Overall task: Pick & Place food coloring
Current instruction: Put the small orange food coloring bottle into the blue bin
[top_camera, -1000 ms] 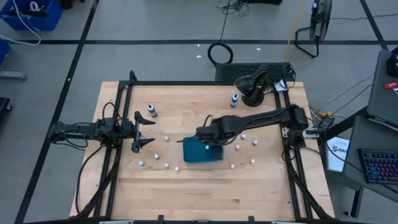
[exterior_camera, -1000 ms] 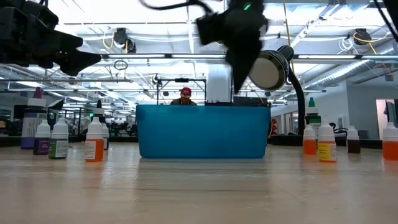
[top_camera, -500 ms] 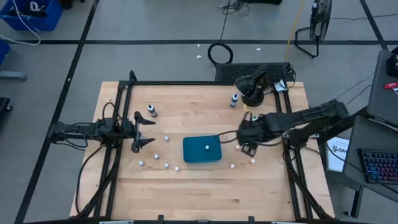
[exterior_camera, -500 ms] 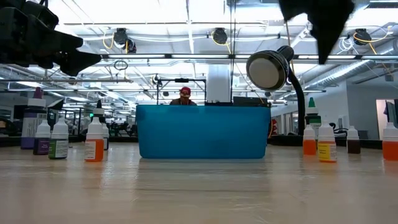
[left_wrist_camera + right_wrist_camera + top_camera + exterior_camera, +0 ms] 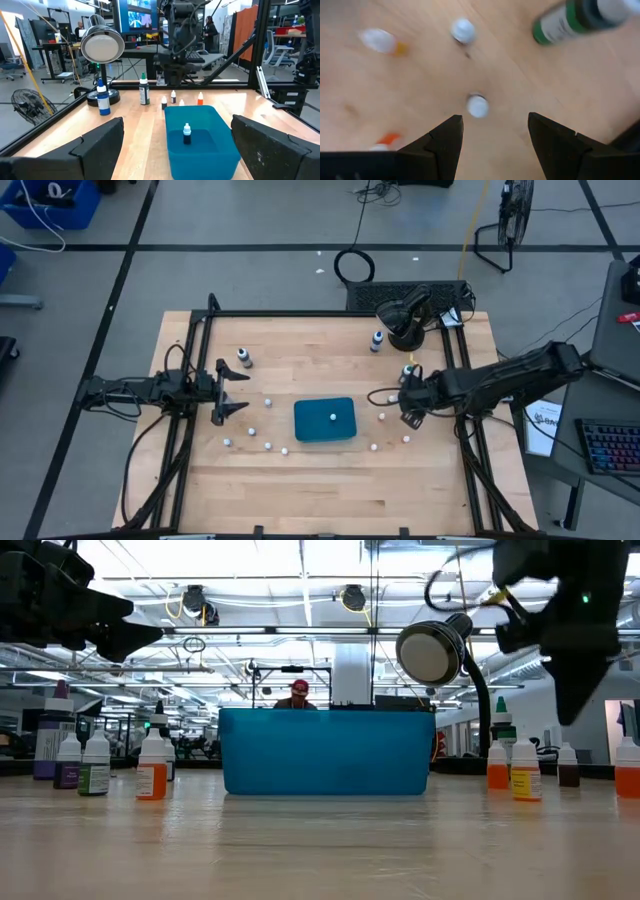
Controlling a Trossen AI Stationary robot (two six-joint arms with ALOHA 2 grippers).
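The right pincer (image 5: 408, 416) hangs over the right part of the table (image 5: 330, 490), between the teal tray (image 5: 325, 420) and the frame rail on that side. Its two dark fingers (image 5: 445, 145) stand spread apart and hold nothing. Straight below the gap between them sits one small white-capped dropper bottle (image 5: 477, 106), seen cap-on, untouched. Around it on the wood are more of the food coloring: another white cap (image 5: 463, 30) farther off, a little bottle with an orange body (image 5: 382, 41) lying to one side, and a taller green-labelled dark bottle (image 5: 570, 22) at the edge of the wrist camera's sight.

One tiny bottle (image 5: 333, 417) already stands inside the teal tray, near its middle; from the left wrist it shows as a white cap over a dark body (image 5: 186, 133). The rest are scattered on the table on both sides of the tray: a few white dots to its right (image 5: 383, 417), a loose row to its left and front (image 5: 268, 445). A taller bottle (image 5: 244, 358) stands toward the far left, another (image 5: 377, 340) toward the far right beside the black round lamp base (image 5: 405, 335).

The left pincer (image 5: 228, 392) waits at the left side of the table, fingers wide apart and empty, pointing toward the tray.
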